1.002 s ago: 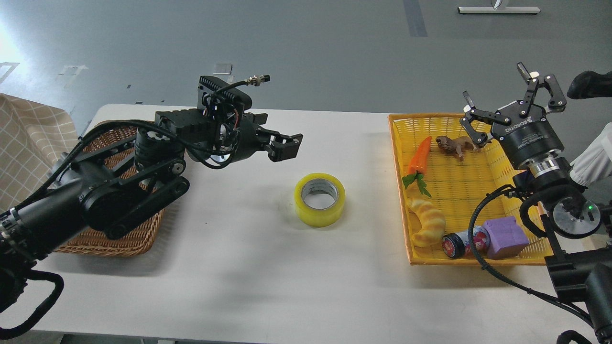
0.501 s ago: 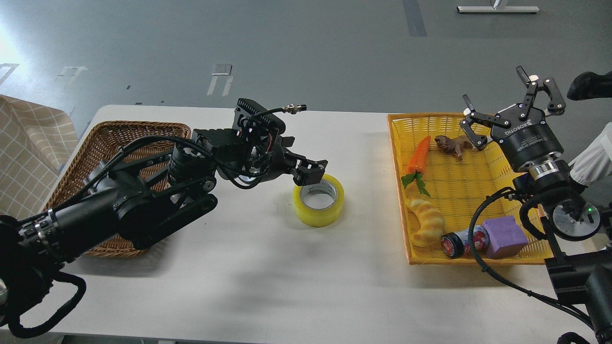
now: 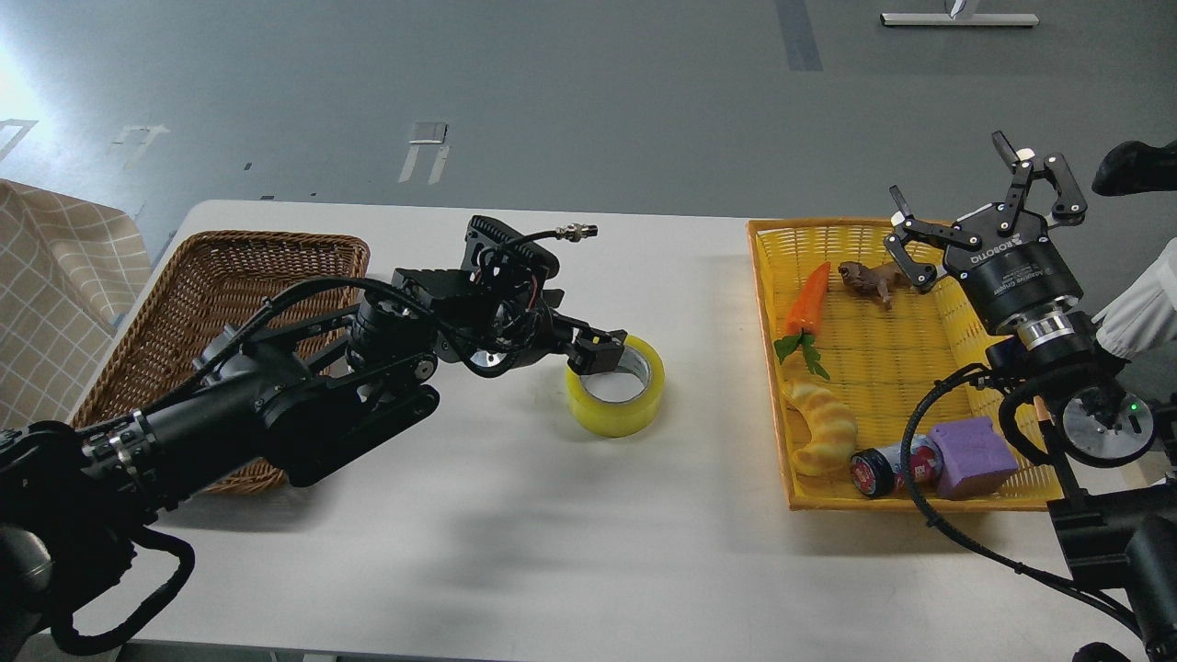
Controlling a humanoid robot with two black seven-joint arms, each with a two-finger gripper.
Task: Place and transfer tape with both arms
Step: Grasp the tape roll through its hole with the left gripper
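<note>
The tape [image 3: 627, 405], a wide yellow roll with a grey-white core, lies flat on the white table [image 3: 515, 524] near its middle. My left gripper [image 3: 602, 352] reaches in from the left and sits low at the roll's left rim. Its fingers are apart, one over the core hole and one outside the left wall, and no grip shows. My right gripper [image 3: 988, 198] is open and empty, held up above the far right corner of the yellow tray [image 3: 768, 368], far from the tape.
A brown wicker basket [image 3: 230, 267] stands at the left, partly under my left arm. The yellow tray holds a toy carrot [image 3: 807, 299], a twisted bread toy [image 3: 825, 425], a brown animal figure [image 3: 869, 276], a purple block [image 3: 975, 455] and a small can [image 3: 874, 471]. A checked cloth [image 3: 55, 276] lies far left.
My left arm has swung right and down, from above the table up and left of the tape to the tape's left rim. The tape has not moved. My right gripper has barely moved.
</note>
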